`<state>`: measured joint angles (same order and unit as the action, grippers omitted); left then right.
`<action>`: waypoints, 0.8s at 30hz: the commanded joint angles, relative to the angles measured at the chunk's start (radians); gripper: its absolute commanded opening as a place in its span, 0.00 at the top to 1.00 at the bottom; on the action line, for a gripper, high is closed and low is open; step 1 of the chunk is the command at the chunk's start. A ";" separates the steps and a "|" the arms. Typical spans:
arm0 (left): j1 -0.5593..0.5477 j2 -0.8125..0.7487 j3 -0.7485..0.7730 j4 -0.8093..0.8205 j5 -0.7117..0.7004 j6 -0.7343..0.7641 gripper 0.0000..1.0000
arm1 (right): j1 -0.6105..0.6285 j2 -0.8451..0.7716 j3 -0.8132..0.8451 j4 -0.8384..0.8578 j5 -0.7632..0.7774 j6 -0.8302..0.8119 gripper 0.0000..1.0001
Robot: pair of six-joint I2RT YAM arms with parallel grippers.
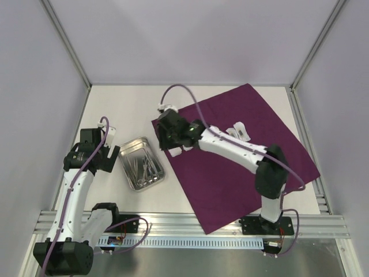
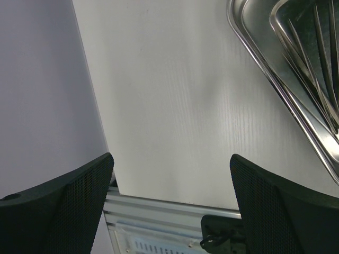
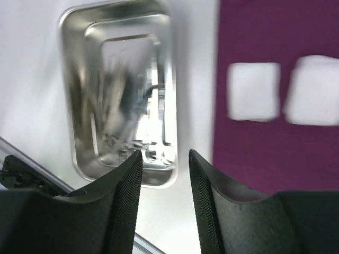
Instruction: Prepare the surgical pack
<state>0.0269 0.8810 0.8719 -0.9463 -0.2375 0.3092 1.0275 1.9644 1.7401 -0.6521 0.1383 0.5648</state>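
Note:
The dark purple cloth (image 1: 242, 156) lies flat as a sheet on the right half of the table. White gauze pads (image 1: 237, 131) and packets lie on it. The steel tray (image 1: 128, 151) with several instruments (image 1: 144, 167) stands on bare table left of the cloth. My right gripper (image 1: 174, 149) hangs over the cloth's left edge, jaws slightly apart and empty. In the right wrist view its gripper (image 3: 165, 159) sits above the gap between the tray (image 3: 119, 32) and the cloth (image 3: 275, 148), with the gauze pads (image 3: 253, 91) beyond. My left gripper (image 1: 109, 157) is open and empty just left of the tray.
The left wrist view shows its gripper (image 2: 172, 164) over bare white table, with the tray's rim (image 2: 254, 47) at top right. An aluminium rail (image 1: 184, 222) runs along the near edge. Grey walls (image 1: 34, 86) enclose the table on the left, back and right.

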 commanded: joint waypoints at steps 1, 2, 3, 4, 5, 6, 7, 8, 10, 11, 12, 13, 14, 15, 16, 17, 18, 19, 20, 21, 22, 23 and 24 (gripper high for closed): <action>0.005 -0.019 0.024 -0.008 -0.002 0.033 0.00 | -0.170 -0.151 -0.129 -0.136 -0.035 -0.137 0.56; 0.004 -0.019 0.024 -0.009 0.000 0.034 0.00 | -0.264 -0.197 -0.196 -0.205 -0.040 -0.153 0.56; 0.004 -0.019 0.022 -0.011 0.003 0.039 0.00 | -0.311 -0.217 -0.229 -0.234 -0.039 -0.164 0.56; 0.005 -0.017 0.024 -0.011 0.004 0.039 0.00 | -0.358 -0.240 -0.269 -0.254 -0.031 -0.180 0.56; 0.004 -0.016 0.024 -0.016 0.009 0.041 0.00 | -0.450 -0.280 -0.334 -0.273 -0.013 -0.210 0.56; 0.005 -0.016 0.024 -0.017 0.009 0.041 0.00 | -0.493 -0.304 -0.371 -0.290 0.003 -0.223 0.56; 0.004 -0.016 0.022 -0.017 0.013 0.042 0.00 | -0.538 -0.326 -0.404 -0.291 0.029 -0.235 0.55; 0.004 -0.016 0.024 -0.020 0.015 0.044 0.00 | -0.622 -0.346 -0.434 -0.285 0.037 -0.246 0.55; 0.004 -0.014 0.021 -0.020 0.023 0.047 0.00 | -0.699 -0.384 -0.511 -0.262 0.024 -0.290 0.52; 0.005 -0.013 0.021 -0.022 0.024 0.047 0.00 | -0.775 -0.386 -0.528 -0.259 0.024 -0.304 0.52; 0.004 -0.010 0.022 -0.020 0.021 0.047 0.00 | -0.811 -0.381 -0.548 -0.256 0.029 -0.324 0.52; 0.004 -0.007 0.021 -0.022 0.020 0.045 0.00 | -0.845 -0.378 -0.559 -0.250 0.027 -0.336 0.52; 0.004 -0.007 0.021 -0.020 0.020 0.047 0.00 | -0.904 -0.377 -0.568 -0.233 0.029 -0.348 0.51; 0.004 -0.008 0.021 -0.019 0.018 0.047 0.00 | -0.928 -0.369 -0.585 -0.227 0.033 -0.376 0.51; 0.005 -0.010 0.016 -0.014 0.023 0.045 0.00 | -0.946 -0.368 -0.594 -0.218 0.059 -0.393 0.50; 0.004 -0.011 0.009 -0.008 0.024 0.045 0.00 | -0.974 -0.366 -0.606 -0.184 0.069 -0.413 0.50; 0.005 -0.013 0.006 -0.005 0.026 0.047 0.00 | -0.984 -0.368 -0.622 -0.166 0.079 -0.431 0.50; 0.004 -0.011 0.001 0.000 0.032 0.048 0.00 | -0.997 -0.371 -0.646 -0.150 0.089 -0.460 0.50; 0.004 -0.008 -0.001 0.003 0.033 0.050 0.00 | -1.017 -0.371 -0.657 -0.132 0.092 -0.471 0.50; 0.004 -0.005 -0.004 0.004 0.033 0.053 0.00 | -1.035 -0.374 -0.663 -0.106 0.093 -0.480 0.50; 0.005 -0.002 -0.007 0.007 0.032 0.057 0.00 | -1.058 -0.371 -0.669 -0.097 0.087 -0.497 0.50; 0.005 -0.002 -0.010 0.017 0.030 0.059 0.00 | -1.081 -0.369 -0.671 -0.086 0.075 -0.508 0.50; 0.004 -0.004 -0.013 0.023 0.027 0.064 0.00 | -1.095 -0.365 -0.671 -0.083 0.063 -0.516 0.50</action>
<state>0.0269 0.8787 0.8707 -0.9558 -0.2157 0.3473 -0.0246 1.6276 1.0725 -0.8120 0.2008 0.1314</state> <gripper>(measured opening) 0.997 0.503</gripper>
